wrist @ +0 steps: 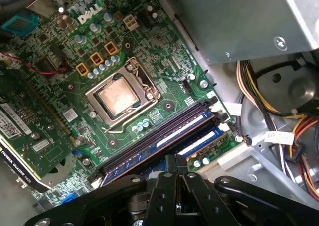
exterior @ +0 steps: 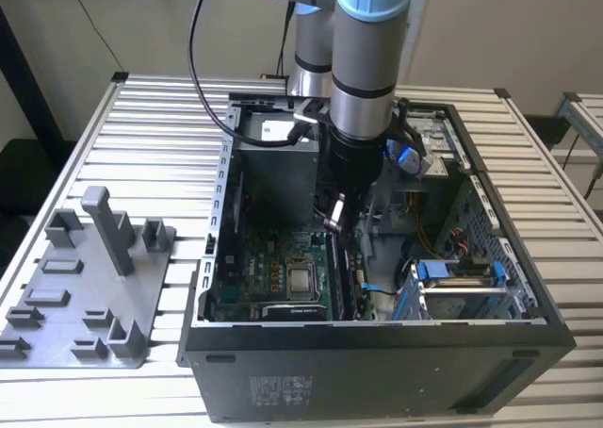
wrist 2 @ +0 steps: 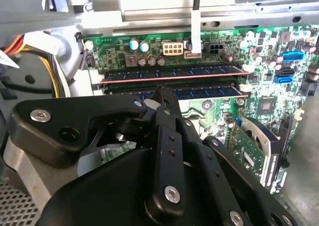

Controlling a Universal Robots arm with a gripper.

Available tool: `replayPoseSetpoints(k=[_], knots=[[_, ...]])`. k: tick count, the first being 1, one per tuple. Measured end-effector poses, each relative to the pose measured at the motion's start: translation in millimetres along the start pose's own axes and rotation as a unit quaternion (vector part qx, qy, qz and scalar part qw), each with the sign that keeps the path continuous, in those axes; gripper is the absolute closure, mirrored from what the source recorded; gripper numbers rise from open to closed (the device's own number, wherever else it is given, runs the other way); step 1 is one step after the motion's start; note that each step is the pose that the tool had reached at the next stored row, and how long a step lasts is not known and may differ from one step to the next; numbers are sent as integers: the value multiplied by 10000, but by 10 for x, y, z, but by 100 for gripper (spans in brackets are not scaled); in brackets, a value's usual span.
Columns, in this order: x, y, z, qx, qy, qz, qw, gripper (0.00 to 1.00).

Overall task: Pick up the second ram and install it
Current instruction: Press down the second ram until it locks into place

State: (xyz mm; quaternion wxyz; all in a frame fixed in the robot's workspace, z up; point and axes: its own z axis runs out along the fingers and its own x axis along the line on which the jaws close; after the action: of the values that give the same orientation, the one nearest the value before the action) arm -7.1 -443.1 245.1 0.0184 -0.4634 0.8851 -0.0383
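The second ram (wrist 2: 212, 92) is a dark blue stick lying along a motherboard slot, beside another ram stick (wrist 2: 169, 74) in the neighbouring slot. Both sticks show in the first wrist view, the second ram (wrist: 202, 142) nearer my fingers and the other stick (wrist: 159, 141) beyond it. My gripper (wrist 2: 160, 90) is shut, its black fingertips pressed together right at the top edge of the second ram; I cannot tell whether they touch it. In the exterior view the gripper (exterior: 334, 224) reaches down into the open computer case (exterior: 377, 362), over the motherboard.
A grey power-supply box (exterior: 273, 169) stands close behind the arm. Bundled cables (wrist: 269, 96) run beside the slots. The processor socket (wrist: 117, 96) and a graphics card (wrist: 25, 131) lie past the sticks. A grey parts fixture (exterior: 85, 296) sits on the slatted table at the exterior view's left.
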Motion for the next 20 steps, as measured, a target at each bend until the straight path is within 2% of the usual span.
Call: replayPoseSetpoints(k=[4,8,10,12,17,20], knots=[[16,23,17,-21,-46,-193,9998,89],[20,30,27,-98,-159,-358,9992,89],[21,33,31,-107,-176,-478,9986,89],[22,36,38,-109,-188,-632,9978,89],[32,51,70,-117,-222,-996,9947,89],[35,58,88,-137,-270,-1185,9925,89]])
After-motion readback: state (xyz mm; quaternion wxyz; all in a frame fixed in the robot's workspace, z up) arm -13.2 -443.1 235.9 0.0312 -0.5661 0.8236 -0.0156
